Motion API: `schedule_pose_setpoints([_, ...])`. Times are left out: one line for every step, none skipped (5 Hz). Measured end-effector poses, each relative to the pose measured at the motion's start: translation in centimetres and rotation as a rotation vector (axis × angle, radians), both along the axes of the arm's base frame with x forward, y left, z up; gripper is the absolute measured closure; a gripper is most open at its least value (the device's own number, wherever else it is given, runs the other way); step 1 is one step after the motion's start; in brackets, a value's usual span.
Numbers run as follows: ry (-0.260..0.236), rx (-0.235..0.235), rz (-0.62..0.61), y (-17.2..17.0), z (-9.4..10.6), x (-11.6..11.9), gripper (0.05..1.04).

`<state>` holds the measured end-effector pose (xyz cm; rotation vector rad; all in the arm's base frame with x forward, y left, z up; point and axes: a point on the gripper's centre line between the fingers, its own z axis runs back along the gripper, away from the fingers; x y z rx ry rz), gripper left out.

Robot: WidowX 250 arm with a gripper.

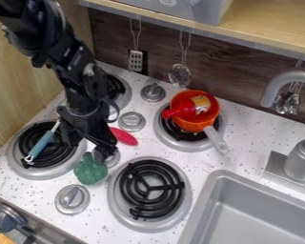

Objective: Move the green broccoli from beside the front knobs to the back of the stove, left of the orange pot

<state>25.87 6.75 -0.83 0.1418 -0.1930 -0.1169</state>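
Observation:
My gripper [87,147] hangs over the left side of the stove top, open, its two fingers apart between the lower-left burner and a small knob. Just below it lies a bumpy green toy [89,169], like broccoli; its upper edge meets the right fingertip in this view, and I cannot tell whether they touch. A pinkish-red piece [124,136] rests on the counter to the gripper's right, partly hidden behind it. Left of the gripper, a blue-handled utensil [43,142] lies across the lower-left burner [21,167].
An orange pot [192,125] holding a red bottle [188,110] sits on the upper-right burner, its handle toward the sink [207,204]. A bare burner [151,187] is at lower centre. Several knobs stand between burners. A faucet [301,159] rises at right; utensils hang at the back wall.

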Motion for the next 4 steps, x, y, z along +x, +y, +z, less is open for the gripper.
schedule_pose_setpoints([0.004,-0.086,-0.024,-0.1,-1.8,0.1,0.089])
schedule_pose_setpoints([-0.006,-0.106,-0.029,0.2,-2.7,0.5,0.089])
schedule_pose_setpoints([-0.01,-0.117,-0.025,0.1,-3.2,0.5,0.089])
schedule_pose_setpoints([-0.009,-0.13,-0.015,0.1,-3.8,0.5,0.139])
